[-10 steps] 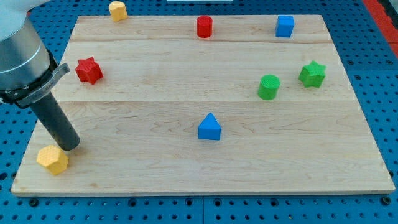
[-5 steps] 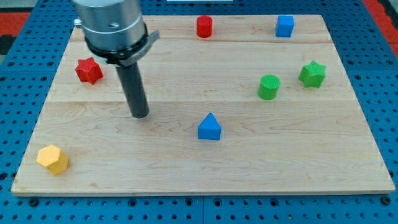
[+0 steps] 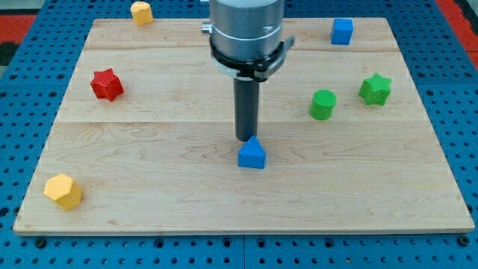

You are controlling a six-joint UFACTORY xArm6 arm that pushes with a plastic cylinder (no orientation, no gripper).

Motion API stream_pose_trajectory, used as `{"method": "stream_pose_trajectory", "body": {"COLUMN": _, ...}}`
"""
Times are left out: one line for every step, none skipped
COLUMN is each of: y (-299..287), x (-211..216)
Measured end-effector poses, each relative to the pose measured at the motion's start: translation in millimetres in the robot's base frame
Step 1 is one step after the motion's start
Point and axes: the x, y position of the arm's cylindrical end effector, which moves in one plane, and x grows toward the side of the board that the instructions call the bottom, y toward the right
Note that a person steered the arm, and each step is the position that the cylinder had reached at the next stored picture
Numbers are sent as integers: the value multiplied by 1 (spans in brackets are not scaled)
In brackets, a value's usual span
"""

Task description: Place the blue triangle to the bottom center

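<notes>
The wooden tabletop (image 3: 149,194) fills most of the frame, lying on a blue pegboard (image 3: 15,97). The arm's grey housing (image 3: 246,30) comes down from the top centre and narrows into the dark rod, whose tip (image 3: 246,140) sits just above the blue triangle (image 3: 252,153) in the picture — right at the block's upper edge, apparently touching it. The end effector is this plain rod, with nothing that opens or closes and nothing held.

The blue triangle lies a little below the middle of the board, near its horizontal centre, well short of the bottom edge.

Right of centre, a green cylinder (image 3: 323,104) stands near a green star (image 3: 375,89), the star further right and slightly higher. A blue cube (image 3: 342,31) sits at the upper right. A red star (image 3: 107,84) is at the left, well apart from the rod. A yellow hexagonal block (image 3: 63,191) rests in the lower-left corner — another yellow block (image 3: 141,11) sits on the top edge at upper left.
</notes>
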Motion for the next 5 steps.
{"method": "stream_pose_trajectory", "body": {"y": 16, "x": 4}}
{"method": "stream_pose_trajectory", "body": {"y": 21, "x": 9}}
{"method": "stream_pose_trajectory", "body": {"y": 21, "x": 15}}
{"method": "stream_pose_trajectory", "body": {"y": 28, "x": 21}}
{"method": "stream_pose_trajectory", "body": {"y": 31, "x": 27}}
